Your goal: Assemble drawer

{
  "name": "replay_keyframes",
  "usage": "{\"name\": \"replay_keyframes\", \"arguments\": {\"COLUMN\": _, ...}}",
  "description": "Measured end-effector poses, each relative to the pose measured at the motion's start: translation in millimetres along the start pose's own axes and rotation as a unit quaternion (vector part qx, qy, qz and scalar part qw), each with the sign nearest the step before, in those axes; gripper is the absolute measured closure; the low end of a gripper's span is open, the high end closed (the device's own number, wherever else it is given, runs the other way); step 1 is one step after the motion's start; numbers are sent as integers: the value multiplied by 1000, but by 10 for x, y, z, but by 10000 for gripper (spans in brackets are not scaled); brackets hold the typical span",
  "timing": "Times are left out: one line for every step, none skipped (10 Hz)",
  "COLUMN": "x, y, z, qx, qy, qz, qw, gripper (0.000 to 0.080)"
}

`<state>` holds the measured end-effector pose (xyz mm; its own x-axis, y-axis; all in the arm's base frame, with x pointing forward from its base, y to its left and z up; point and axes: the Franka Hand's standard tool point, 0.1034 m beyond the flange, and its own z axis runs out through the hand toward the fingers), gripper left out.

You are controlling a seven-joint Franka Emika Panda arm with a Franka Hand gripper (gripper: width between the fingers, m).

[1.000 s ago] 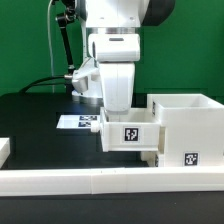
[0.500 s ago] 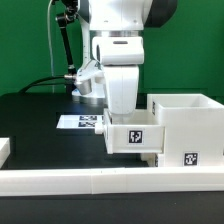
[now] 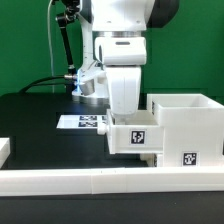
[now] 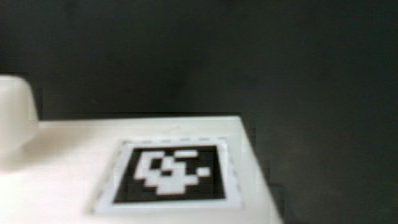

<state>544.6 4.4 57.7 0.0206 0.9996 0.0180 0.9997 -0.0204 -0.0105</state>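
Fingers of the gripper (image 3: 126,112) are hidden behind the small tray's front wall in the exterior view, and the wrist view shows none clearly, so whether they are spread or clamped cannot be told. Nearest the camera, the low white rail (image 3: 90,180) runs along the table's front edge. Just behind it stands the small tray (image 3: 134,134), an open-top white box with a square black-and-white tag on its front face (another tag (image 4: 171,171) fills much of the wrist view, blurred, on a white surface). The tray sits directly under the arm's white wrist block, and its side toward the exterior view's right is against the large housing (image 3: 187,128). That housing, a taller hollow white box open at the top, carries its own tag low on its front. Behind the tray, on the black table (image 3: 35,120), lies the marker board (image 3: 82,122), partly hidden by the tray.
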Motion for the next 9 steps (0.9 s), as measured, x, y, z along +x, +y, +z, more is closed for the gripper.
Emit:
{"name": "replay_keyframes", "arguments": {"x": 42, "y": -2, "z": 1, "qx": 0, "qy": 0, "qz": -1, "qw": 1000, "gripper": 758}}
{"name": "replay_keyframes", "arguments": {"x": 68, "y": -3, "z": 2, "qx": 0, "qy": 0, "qz": -3, "qw": 1000, "gripper": 758}}
{"name": "replay_keyframes", "arguments": {"x": 92, "y": -5, "z": 7, "qx": 0, "qy": 0, "qz": -5, "qw": 1000, "gripper": 758}}
{"name": "replay_keyframes", "arguments": {"x": 117, "y": -2, "z": 10, "qx": -4, "qy": 1, "qz": -7, "qw": 1000, "gripper": 758}}
{"name": "replay_keyframes", "arguments": {"x": 113, "y": 3, "z": 19, "qx": -13, "qy": 3, "qz": -6, "qw": 1000, "gripper": 758}}
{"name": "replay_keyframes", "arguments": {"x": 110, "y": 2, "z": 20, "qx": -12, "qy": 3, "qz": -6, "qw": 1000, "gripper": 758}}
{"name": "replay_keyframes", "arguments": {"x": 109, "y": 1, "z": 22, "qx": -12, "qy": 3, "qz": -6, "qw": 1000, "gripper": 758}}
{"name": "replay_keyframes", "arguments": {"x": 111, "y": 3, "z": 18, "qx": -12, "qy": 3, "qz": -5, "qw": 1000, "gripper": 580}}
{"name": "replay_keyframes", "arguments": {"x": 137, "y": 37, "z": -21, "qx": -16, "qy": 3, "qz": -5, "qw": 1000, "gripper": 444}}
